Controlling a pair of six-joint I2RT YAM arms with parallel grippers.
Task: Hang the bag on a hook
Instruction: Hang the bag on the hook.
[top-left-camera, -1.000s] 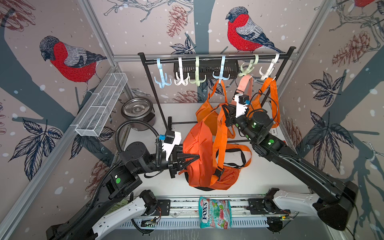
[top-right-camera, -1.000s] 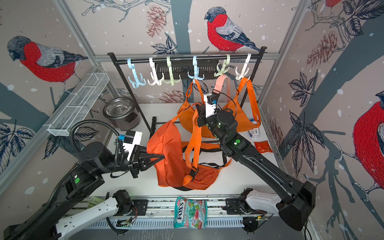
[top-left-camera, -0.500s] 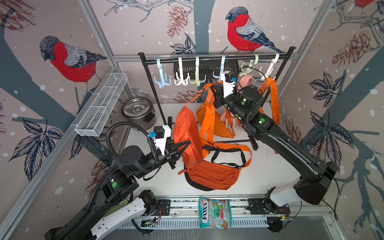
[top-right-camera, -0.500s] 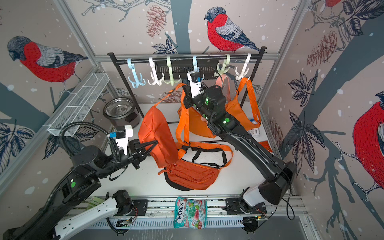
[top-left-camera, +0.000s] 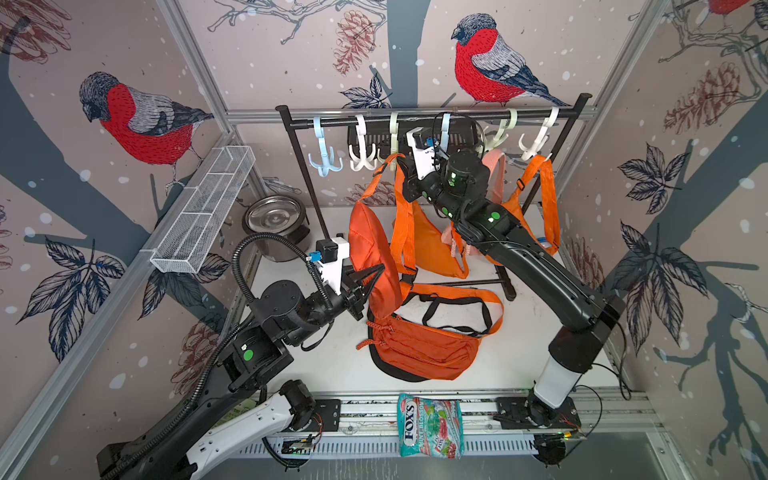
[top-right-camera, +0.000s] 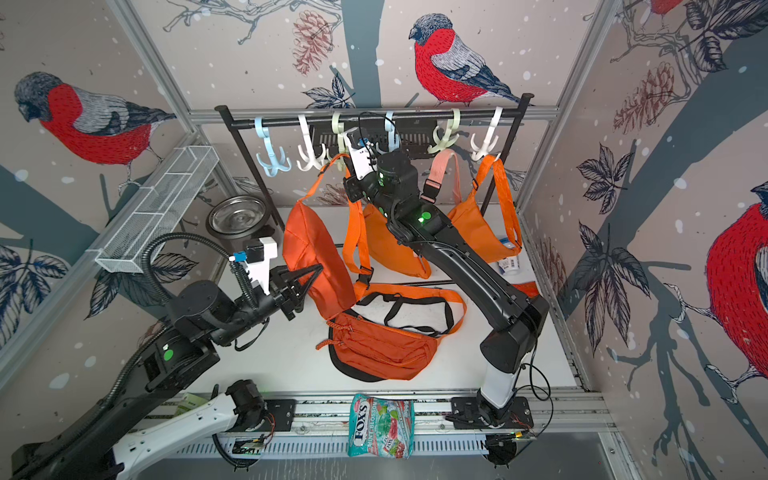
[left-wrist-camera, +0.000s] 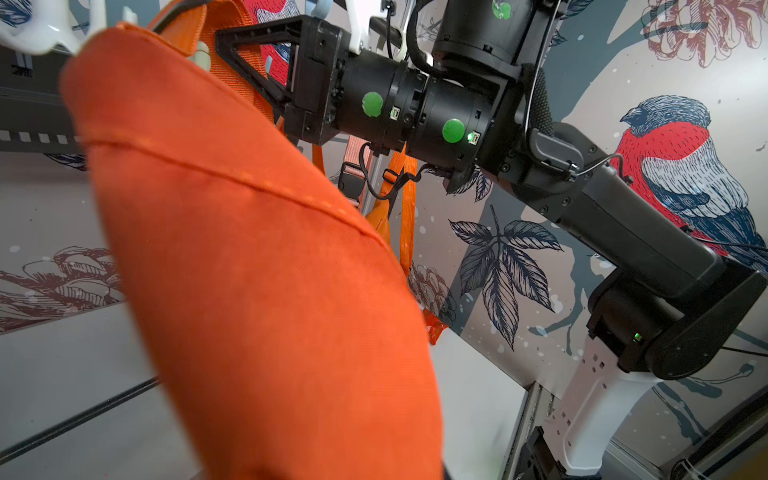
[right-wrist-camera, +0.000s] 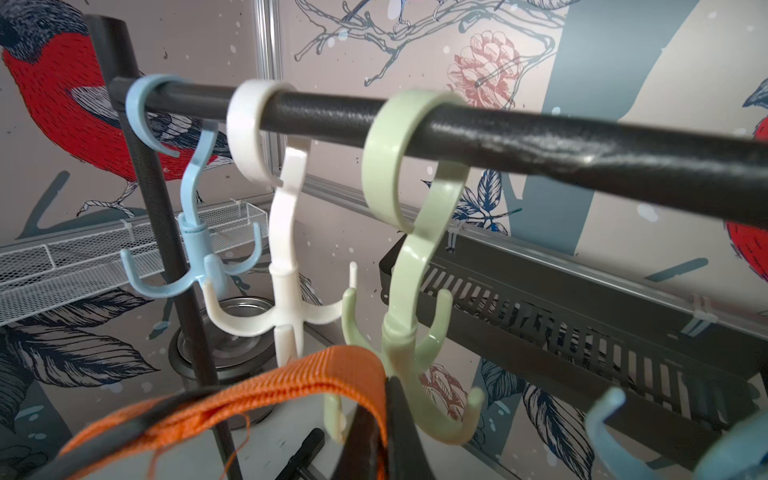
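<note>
An orange bag (top-left-camera: 370, 245) (top-right-camera: 309, 245) hangs upright over the table in both top views. Its strap (right-wrist-camera: 291, 382) runs up to my right gripper (right-wrist-camera: 376, 419), which is shut on the webbing right against the prongs of the pale green hook (right-wrist-camera: 411, 340). In a top view that right gripper (top-left-camera: 402, 164) sits just under the rail, by the green hook (top-left-camera: 392, 141). My left gripper (top-left-camera: 376, 272) (top-right-camera: 318, 270) is shut, its tips pinching the bag's side. The bag's cloth (left-wrist-camera: 249, 270) hides the left jaws in the left wrist view.
The black rail (top-left-camera: 332, 121) carries several plastic hooks; the blue hook (right-wrist-camera: 195, 249) and white hook (right-wrist-camera: 286, 291) hang bare. Other orange bags hang at the back (top-left-camera: 432, 245) and right (top-left-camera: 540, 199). A waist bag (top-left-camera: 419, 349) lies on the table. Steel bowl (top-left-camera: 276, 226), wire basket (top-left-camera: 203, 212), sweets packet (top-left-camera: 430, 424).
My right gripper has risen and swung left with the strap, up to the green hook. The bag has been pulled upright off the waist bag. My left gripper has shifted slightly with it.
</note>
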